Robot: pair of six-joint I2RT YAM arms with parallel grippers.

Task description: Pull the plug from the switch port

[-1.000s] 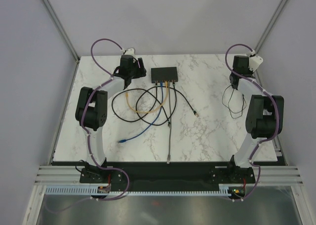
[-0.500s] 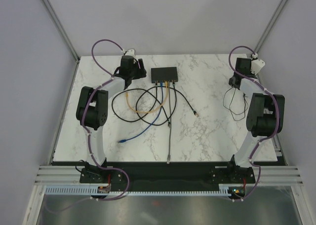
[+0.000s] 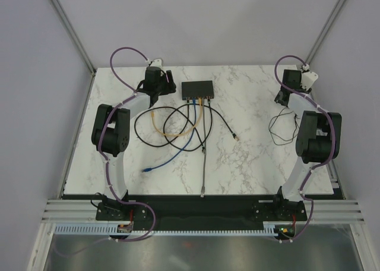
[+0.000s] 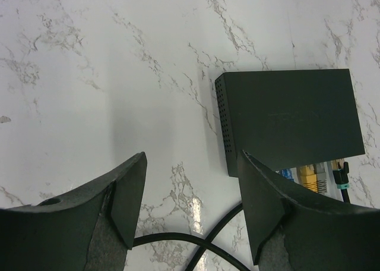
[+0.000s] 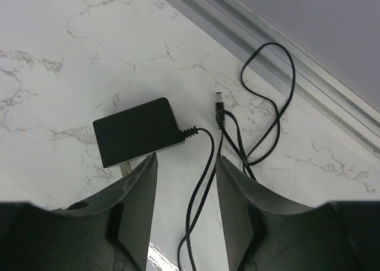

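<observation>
The switch (image 3: 198, 90) is a flat black box at the back middle of the table, also seen in the left wrist view (image 4: 291, 119). A blue plug (image 4: 287, 175), a yellow plug (image 4: 309, 177) and a dark green-booted plug (image 4: 340, 179) sit in its near-side ports. My left gripper (image 3: 163, 84) (image 4: 191, 164) hovers open just left of the switch, nothing between its fingers. My right gripper (image 3: 280, 97) (image 5: 187, 158) is open at the far right, above a thin black cable (image 5: 205, 164) that lies on the table between its fingers.
A black power adapter (image 5: 138, 131) lies under the right gripper, its cable ending in a loose barrel plug (image 5: 218, 100). Looped black, yellow, blue and grey cables (image 3: 178, 125) spread in front of the switch. A metal rail (image 5: 279, 57) edges the table on the right.
My right gripper has opened and let go of the thin black cable, whose loop has dropped and settled on the table. The left arm has not moved.
</observation>
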